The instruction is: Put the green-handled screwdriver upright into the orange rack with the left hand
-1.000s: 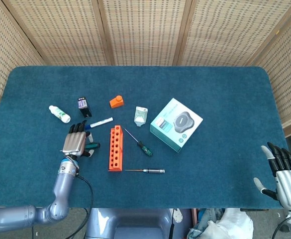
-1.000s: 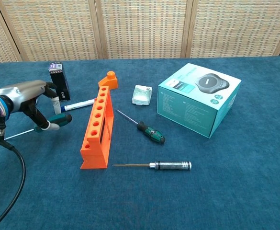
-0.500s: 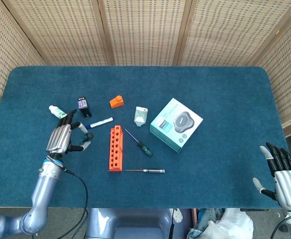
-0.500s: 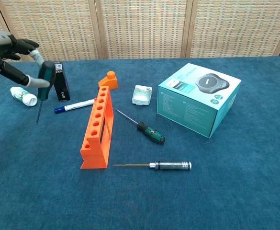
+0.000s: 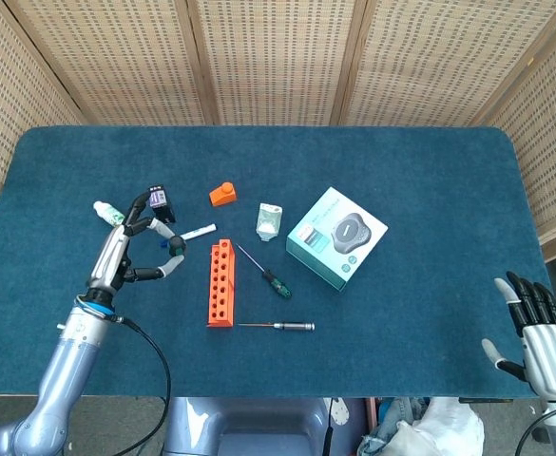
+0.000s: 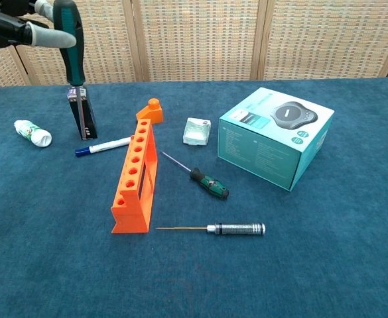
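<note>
My left hand [image 5: 125, 253] is raised above the table, left of the orange rack [image 5: 220, 283]. It pinches the green-handled screwdriver [image 5: 176, 250] by its handle. In the chest view the hand [image 6: 11, 28] sits at the top left corner, and the screwdriver [image 6: 68, 30] hangs nearly upright with its thin shaft pointing down in front of the black box [image 6: 81, 114]. The tip is left of and behind the rack [image 6: 134, 182], whose row of holes stands empty. My right hand [image 5: 536, 337] is over the table's front right corner, holding nothing, with fingers spread.
A second screwdriver with a green-black handle [image 6: 207, 182] lies right of the rack. A silver-handled one [image 6: 237, 229] lies in front. A marker [image 6: 104, 146], white bottle [image 6: 33, 132], orange block [image 6: 150, 111], white packet [image 6: 197, 130] and teal box [image 6: 273, 136] lie further back.
My left hand has lifted the green-handled screwdriver off the table, turned it from lying flat to nearly upright, and carried it up and toward the rack. The right hand has stayed still.
</note>
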